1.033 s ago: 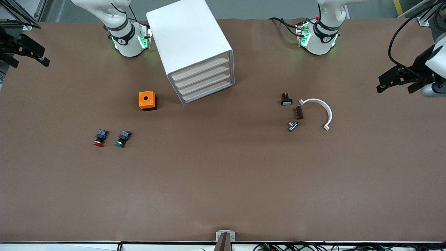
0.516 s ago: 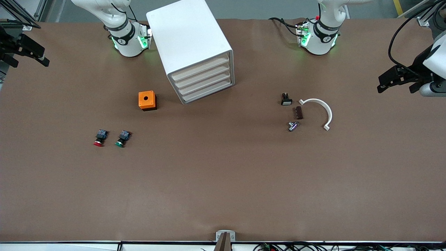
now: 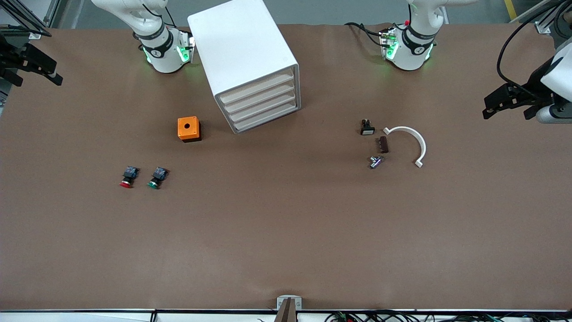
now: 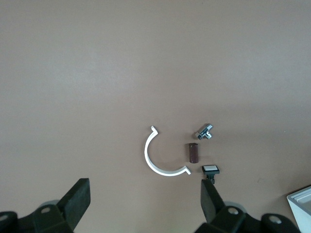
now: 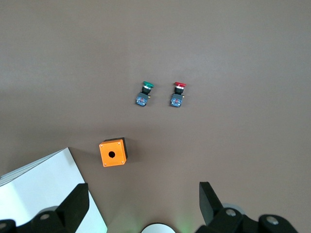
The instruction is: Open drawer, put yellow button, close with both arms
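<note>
The white cabinet stands on the table between the arm bases. Its top drawer is shut, as are the three below it. The yellow button is not in view. My left gripper is open and empty, held high over the left arm's end of the table; in the left wrist view its jaws stand wide apart. My right gripper is open and empty, held high over the right arm's end; it also shows in the right wrist view, with a cabinet corner below it.
An orange box with a hole sits beside the cabinet. A red-capped button and a green-capped button lie nearer the front camera. Toward the left arm's end lie a white arc piece, brown block, white-capped switch and metal part.
My left gripper has stayed in place. Nothing on the table has moved, and the right arm is still.
</note>
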Robot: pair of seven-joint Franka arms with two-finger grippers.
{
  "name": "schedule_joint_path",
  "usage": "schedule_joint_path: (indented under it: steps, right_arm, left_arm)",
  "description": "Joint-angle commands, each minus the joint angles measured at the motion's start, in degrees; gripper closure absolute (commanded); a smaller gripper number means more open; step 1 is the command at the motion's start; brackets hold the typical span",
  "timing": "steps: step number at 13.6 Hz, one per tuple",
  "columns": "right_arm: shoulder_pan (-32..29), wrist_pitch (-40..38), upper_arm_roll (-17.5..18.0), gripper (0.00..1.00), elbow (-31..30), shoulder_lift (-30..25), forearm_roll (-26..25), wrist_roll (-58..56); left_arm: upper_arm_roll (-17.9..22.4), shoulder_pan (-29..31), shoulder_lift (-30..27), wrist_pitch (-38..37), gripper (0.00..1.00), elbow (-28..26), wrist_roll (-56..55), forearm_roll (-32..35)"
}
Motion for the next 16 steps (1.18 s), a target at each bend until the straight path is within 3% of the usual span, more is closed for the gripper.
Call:
schedule_joint_path:
  steps: [1, 16]
  right_arm:
    - [0.3, -0.1, -0.3, 0.0, -0.8, -1.2, -0.5, -0.1]
    - [0.4, -0.2, -0.1, 0.0, -0.8, -1.2, -0.7, -0.1]
  left_arm:
    - [0.7, -1.9, 0.5, -0.7, 0.0, 2.8, -0.2, 1.4]
    - [0.9, 0.0, 0.9, -0.8, 0.0, 3.2, 0.1, 0.7]
